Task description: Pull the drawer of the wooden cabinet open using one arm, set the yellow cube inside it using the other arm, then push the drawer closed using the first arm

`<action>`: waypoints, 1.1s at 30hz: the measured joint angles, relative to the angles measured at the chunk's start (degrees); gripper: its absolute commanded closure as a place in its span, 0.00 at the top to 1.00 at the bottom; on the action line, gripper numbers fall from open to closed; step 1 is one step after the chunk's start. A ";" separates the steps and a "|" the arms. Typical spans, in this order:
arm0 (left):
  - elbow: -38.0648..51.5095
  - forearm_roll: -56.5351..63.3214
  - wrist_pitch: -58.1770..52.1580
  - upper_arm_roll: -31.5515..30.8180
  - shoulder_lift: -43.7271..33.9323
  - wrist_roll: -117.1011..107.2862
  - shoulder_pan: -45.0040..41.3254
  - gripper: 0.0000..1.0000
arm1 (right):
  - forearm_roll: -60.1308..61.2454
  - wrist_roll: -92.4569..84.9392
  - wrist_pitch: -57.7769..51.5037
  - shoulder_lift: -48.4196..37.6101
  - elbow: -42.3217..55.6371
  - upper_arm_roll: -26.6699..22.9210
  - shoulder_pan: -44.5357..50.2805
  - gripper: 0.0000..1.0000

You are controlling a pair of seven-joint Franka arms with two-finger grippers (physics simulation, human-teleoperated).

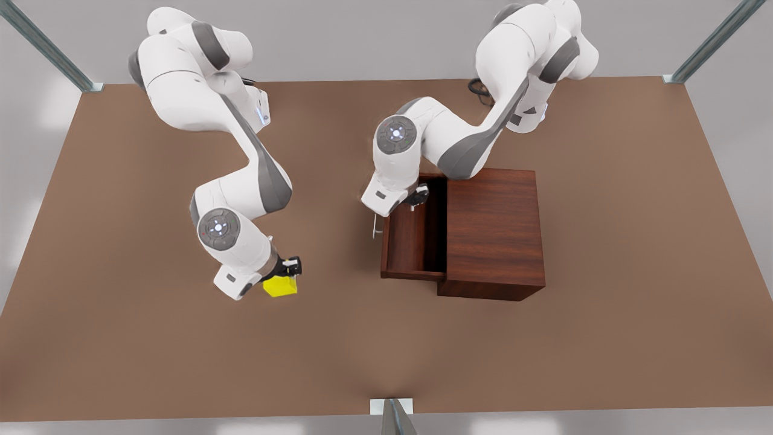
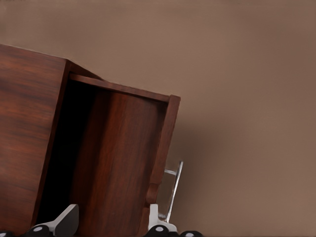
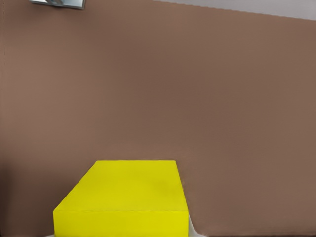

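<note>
The wooden cabinet (image 1: 495,232) stands right of the table's centre in the front view, its drawer (image 1: 413,241) pulled out toward the front view's left. The silver handle (image 2: 174,190) sits on the drawer's front panel. My left gripper (image 1: 416,198) hangs open over the drawer's far end. One of its fingers (image 2: 64,222) is over the drawer's inside and the other is near the handle, touching nothing. The yellow cube (image 1: 279,286) lies on the table at the front view's left. My right gripper (image 1: 282,275) is down over it, fingers against its sides. The cube (image 3: 123,197) shows close up in the right wrist view.
The brown tabletop (image 1: 121,338) stretches wide around both arms. Metal frame posts (image 1: 392,417) stand at the table's edges and corners. Open table lies between the cube and the drawer.
</note>
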 measured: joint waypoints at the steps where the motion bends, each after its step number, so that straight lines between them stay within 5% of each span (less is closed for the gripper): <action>1: 0.02 -0.54 -2.11 0.23 -1.03 1.57 4.36 0.98 | 0.00 1.03 -0.27 0.05 0.26 0.02 0.61 0.60; 6: -0.06 -1.51 -8.86 3.17 -4.67 11.21 22.15 1.00 | 0.00 8.06 -1.45 3.55 7.30 0.06 9.84 0.60; 8: -8.80 -1.86 -9.27 3.75 -12.76 15.56 26.70 1.00 | 0.71 11.69 -1.88 5.04 10.38 0.12 14.06 0.59; 11: -21.01 -2.10 -6.90 3.84 -21.35 21.25 27.76 1.00 | 1.87 17.22 -2.38 5.66 12.07 0.11 18.50 0.57; 22: -21.42 -4.32 -3.60 3.64 -18.72 27.93 26.08 1.00 | 3.23 33.42 -2.12 12.25 17.15 0.09 25.85 0.58; 24: -21.41 -6.03 -2.93 3.59 -18.60 24.93 25.95 0.85 | 3.26 35.73 -1.44 12.75 17.18 0.06 26.36 0.61; 26: -21.40 -7.80 -2.41 3.64 -18.41 21.73 25.21 0.33 | 3.25 37.82 -0.78 13.37 17.19 -0.07 27.03 0.61; 27: -21.40 -8.44 -2.20 3.62 -18.21 19.93 24.19 0.21 | 3.25 38.79 -0.37 13.81 17.19 -0.14 27.58 0.61; 29: -21.40 -9.71 -1.74 3.59 -17.63 16.08 22.31 0.21 | 3.25 40.63 0.38 14.36 17.19 -0.35 28.23 0.61; 31: -21.40 -10.44 -1.43 3.56 -17.02 12.22 21.05 0.21 | 3.17 42.33 0.95 14.60 17.10 -0.64 28.73 1.00; 33: -21.34 -11.08 -1.16 3.56 -16.57 8.56 20.44 0.21 | 3.06 43.86 1.17 14.54 17.00 -0.84 28.83 1.00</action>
